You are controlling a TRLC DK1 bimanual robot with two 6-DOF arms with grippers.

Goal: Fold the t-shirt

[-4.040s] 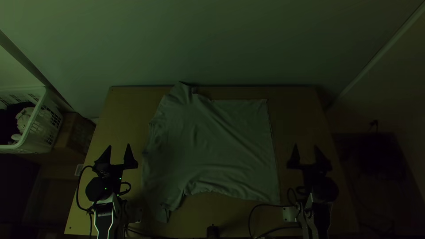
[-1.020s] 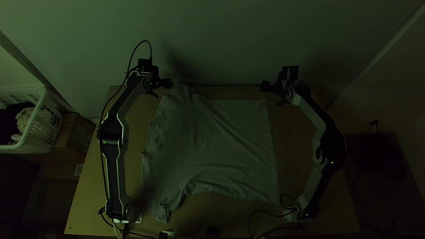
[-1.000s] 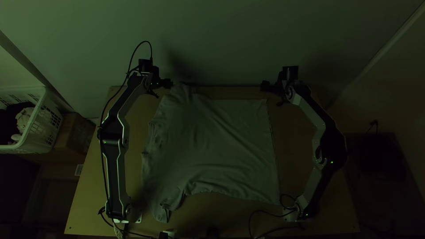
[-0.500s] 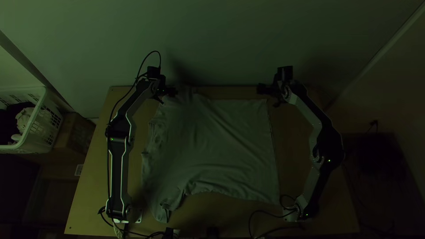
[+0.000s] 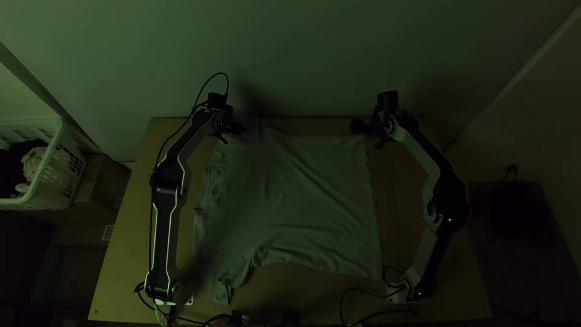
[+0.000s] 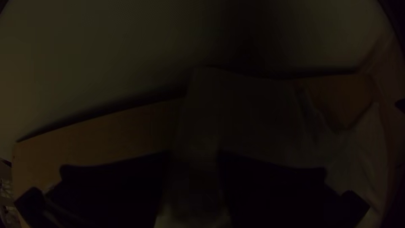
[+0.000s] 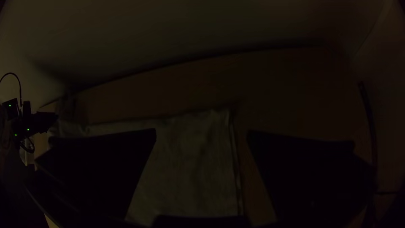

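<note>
The pale t-shirt [image 5: 302, 206] lies spread and lightly wrinkled on the table, its straight hem side toward the right. My left gripper [image 5: 239, 129] is over the sleeve at the far left of the shirt. In the left wrist view the left gripper [image 6: 194, 157] stands open, with part of the shirt [image 6: 249, 105] showing between and beyond its fingers. My right gripper [image 5: 358, 126] is by the shirt's far right corner. Seen from its own wrist, the right gripper [image 7: 202, 133] is wide open, and the shirt's corner [image 7: 211, 126] lies between the fingertips and beyond them.
A wall rises behind the table's far edge [image 5: 308, 126]. A white basket [image 5: 60, 151] with clothes stands off the table's left side, beside a cardboard box [image 5: 103, 181]. Cables [image 5: 363, 281] run along the near edge between the arm bases.
From the near side, both arms have reached out to the shirt's far edge. Lately my left gripper has moved right and slightly nearer, and my right gripper a little left and nearer. The shirt looks unmoved.
</note>
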